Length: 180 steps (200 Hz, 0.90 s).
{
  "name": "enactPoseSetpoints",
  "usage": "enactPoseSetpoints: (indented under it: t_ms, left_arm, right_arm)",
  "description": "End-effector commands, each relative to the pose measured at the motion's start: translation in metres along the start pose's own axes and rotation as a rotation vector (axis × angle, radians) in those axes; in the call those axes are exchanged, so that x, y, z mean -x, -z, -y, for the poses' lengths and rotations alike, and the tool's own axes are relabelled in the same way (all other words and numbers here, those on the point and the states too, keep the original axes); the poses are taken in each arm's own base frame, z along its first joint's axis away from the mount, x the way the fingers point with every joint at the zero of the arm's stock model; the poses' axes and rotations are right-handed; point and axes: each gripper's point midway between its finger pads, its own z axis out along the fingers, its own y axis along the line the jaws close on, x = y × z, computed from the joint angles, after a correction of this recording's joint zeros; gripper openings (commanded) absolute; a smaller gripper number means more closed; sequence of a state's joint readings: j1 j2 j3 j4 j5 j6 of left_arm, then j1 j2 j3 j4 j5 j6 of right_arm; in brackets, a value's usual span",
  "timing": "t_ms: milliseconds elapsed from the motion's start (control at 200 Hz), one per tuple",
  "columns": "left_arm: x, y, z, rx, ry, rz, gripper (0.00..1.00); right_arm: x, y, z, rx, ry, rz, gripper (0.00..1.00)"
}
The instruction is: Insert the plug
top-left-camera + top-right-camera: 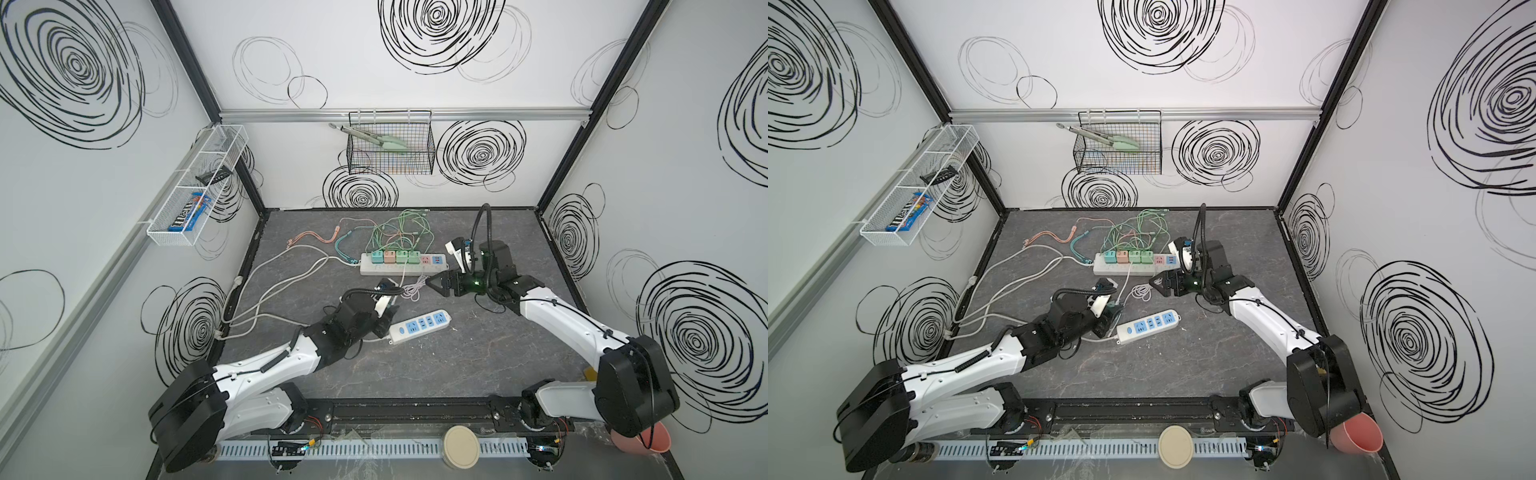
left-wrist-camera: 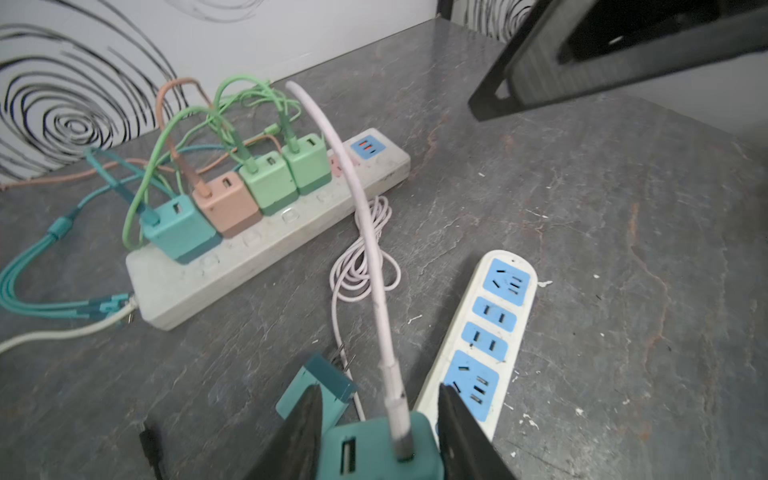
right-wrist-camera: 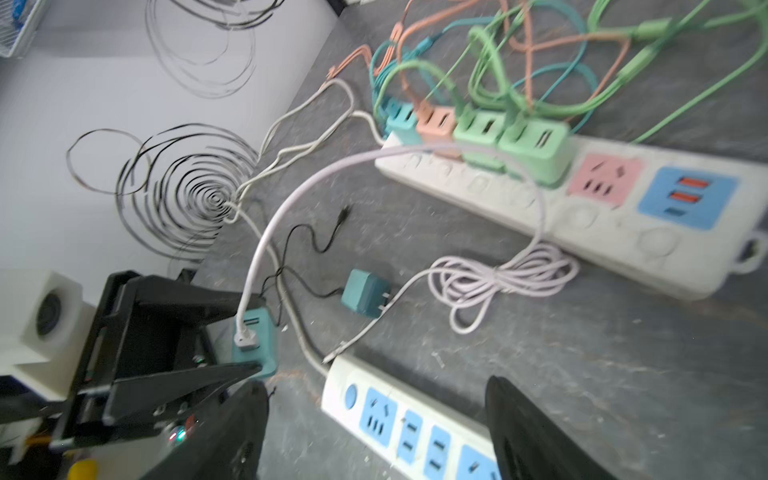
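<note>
Jaws of the left gripper point(image 2: 380, 399) are clamped on the teal plug point(image 2: 374, 451), one black finger point(image 2: 299, 432) pressed to each side of it. A lilac cable point(image 2: 365, 216) sits in one port of the plug's upturned face, arches up and drops into a loose coil point(image 2: 365, 270) on the table point(image 1: 457, 365). The held plug is just beside the switch end of the short power strip point(image 1: 419, 326), whose four blue sockets all stand free; the plug's prongs are hidden from every view. A second teal charger point(image 3: 363, 293) lies loose on its side on the table, prongs showing, between the left gripper and the coil. Farther back lies the long power strip point(image 1: 386, 270), carrying four chargers in a row — teal, peach and two green — with its pink socket point(image 3: 604, 178) unfilled. The right gripper point(image 1: 432, 284) is near the right end of that long strip, just beside the coil in both top views. Its jaws stand wide apart and hold nothing — only the short strip shows between them in the right wrist view.
</note>
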State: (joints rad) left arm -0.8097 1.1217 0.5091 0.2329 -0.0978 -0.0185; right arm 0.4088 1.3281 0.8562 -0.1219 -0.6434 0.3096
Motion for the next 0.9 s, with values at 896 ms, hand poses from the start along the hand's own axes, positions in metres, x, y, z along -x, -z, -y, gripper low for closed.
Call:
enactPoseSetpoints:
  t_ms: [896]
  left_arm:
    - [0.078,0.019,0.064,-0.086,-0.621,0.421,0.0]
  right_arm:
    - [-0.034,-0.034,-0.086,0.151,0.051,-0.226,0.57]
